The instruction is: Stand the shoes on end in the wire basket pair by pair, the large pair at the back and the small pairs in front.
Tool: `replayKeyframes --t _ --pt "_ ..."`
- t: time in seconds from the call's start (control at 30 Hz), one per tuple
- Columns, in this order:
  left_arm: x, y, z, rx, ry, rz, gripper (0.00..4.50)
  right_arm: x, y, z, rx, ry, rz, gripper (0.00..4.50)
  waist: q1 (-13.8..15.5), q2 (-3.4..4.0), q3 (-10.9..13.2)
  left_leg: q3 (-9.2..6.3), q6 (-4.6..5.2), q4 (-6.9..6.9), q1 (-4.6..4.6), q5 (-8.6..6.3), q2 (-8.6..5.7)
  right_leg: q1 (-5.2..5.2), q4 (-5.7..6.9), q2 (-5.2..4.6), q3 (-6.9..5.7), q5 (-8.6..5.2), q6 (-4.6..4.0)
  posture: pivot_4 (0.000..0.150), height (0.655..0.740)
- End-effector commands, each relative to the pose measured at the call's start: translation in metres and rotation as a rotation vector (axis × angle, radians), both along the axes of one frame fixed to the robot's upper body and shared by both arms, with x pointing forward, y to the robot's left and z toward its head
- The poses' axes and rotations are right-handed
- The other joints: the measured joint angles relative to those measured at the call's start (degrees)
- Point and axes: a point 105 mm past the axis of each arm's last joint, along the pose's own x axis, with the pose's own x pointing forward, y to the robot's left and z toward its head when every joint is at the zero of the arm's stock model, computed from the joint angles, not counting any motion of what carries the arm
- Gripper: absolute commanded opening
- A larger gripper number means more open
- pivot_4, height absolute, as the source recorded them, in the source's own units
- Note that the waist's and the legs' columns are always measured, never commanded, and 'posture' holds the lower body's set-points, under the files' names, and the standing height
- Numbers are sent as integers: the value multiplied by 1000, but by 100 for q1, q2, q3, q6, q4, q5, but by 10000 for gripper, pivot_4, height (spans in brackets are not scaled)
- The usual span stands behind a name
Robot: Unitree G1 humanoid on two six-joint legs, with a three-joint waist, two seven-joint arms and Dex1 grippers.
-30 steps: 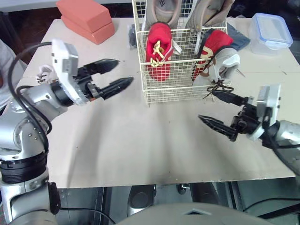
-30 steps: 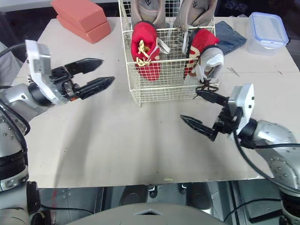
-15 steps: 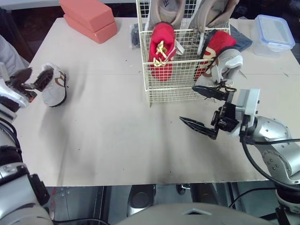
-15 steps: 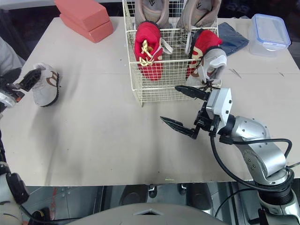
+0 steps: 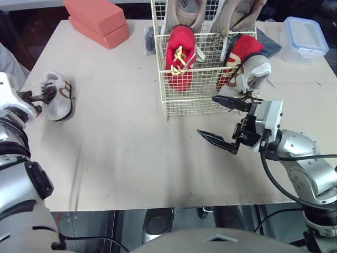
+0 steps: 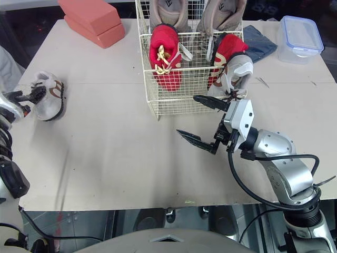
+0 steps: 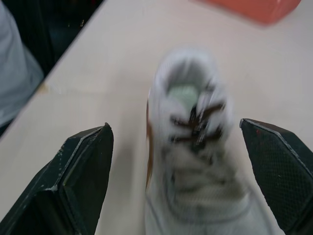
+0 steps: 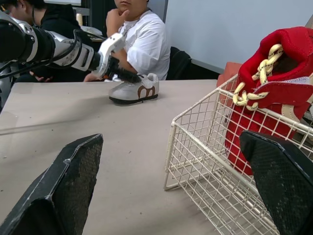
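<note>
The wire basket (image 5: pixel 169 94) stands at the table's back middle. Two large beige shoes (image 5: pixel 181 10) stand on end at its back, with two red shoes (image 5: pixel 179 58) in front of them. A white-grey small shoe (image 5: pixel 254 71) leans at the basket's right front corner; I cannot tell whether it is inside. Another small white shoe (image 5: pixel 60 97) with a brown mark lies on the table at the far left. My left gripper (image 7: pixel 175 126) is open, one finger on each side of that shoe. My right gripper (image 5: pixel 207 116) hangs open in front of the basket, holding nothing.
Two salmon blocks (image 5: pixel 97 21) lie at the back left. A clear lidded container (image 5: pixel 304 37) and a dark blue cloth (image 5: pixel 269 46) sit at the back right. People (image 8: pixel 139 41) sit beyond the table's left side.
My left arm has swung from mid-table out to the white shoe at the far left and now straddles it. My right gripper has moved left, in front of the basket.
</note>
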Motion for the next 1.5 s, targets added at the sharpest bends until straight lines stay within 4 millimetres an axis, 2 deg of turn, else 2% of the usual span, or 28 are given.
replayKeyframes --t 0.03,0.13,0.17,0.2,0.3,0.57,0.77,0.9,1.1,1.33,1.5 --pt "4 0 12 28 3 9 45000 -5 2 10 18 -56 5 44239 5 -2 0 0 0 0 0 0 0 0 0 0 0 1 -2 1500 6860" --pt "8 -2 16 52 4 2 45000 -5 1 10 18 -59 -4 44239 0 -3 -1 1 -1 2 -1 1 -1 0 1 -1 0 1 -2 1500 6860" --pt "9 -3 19 54 -1 1 39720 -5 1 10 18 -58 -6 45000 0 -4 0 1 -1 2 -1 1 0 0 1 -1 0 1 -2 1500 6860" --pt "10 -3 22 56 -4 -1 37388 -5 1 10 19 -57 -8 45000 0 -4 0 1 -1 2 -1 1 0 0 1 -1 0 2 -3 1500 6860" --pt "12 -5 28 77 12 -23 24447 -5 1 9 19 -54 -9 45000 3 -7 1 0 -2 2 -1 1 0 0 3 -1 -1 3 -5 1500 6860" --pt "11 -6 22 103 85 -32 24447 -3 3 7 15 -55 0 45000 -2 -9 1 2 -2 4 0 1 -1 0 4 0 0 3 -4 1500 6860" --pt "14 -10 30 108 86 -65 24447 -2 2 6 10 -57 -5 45000 4 -10 1 2 -2 8 -1 1 -1 0 5 -1 0 3 -4 1500 6860" --pt "13 -12 33 137 145 -96 24447 -2 2 6 13 -57 -9 45000 6 -12 1 2 -2 8 -1 1 -2 0 7 0 0 3 -5 1500 6860" --pt "5 -9 26 152 256 -108 24447 -1 4 5 18 -61 -9 45000 -4 -13 0 3 -2 9 -1 1 -1 -1 7 0 1 3 -4 1500 6860" --pt "0 -3 28 176 320 -77 24447 0 5 3 31 -61 -20 45000 -11 -13 0 5 -2 10 0 1 -1 -1 7 0 2 1 -1 1500 6860" --pt "1 -5 29 163 337 -81 24447 0 6 2 38 -62 -23 45000 -13 -13 0 5 -3 10 1 2 0 -1 10 0 2 2 -2 1500 6860"
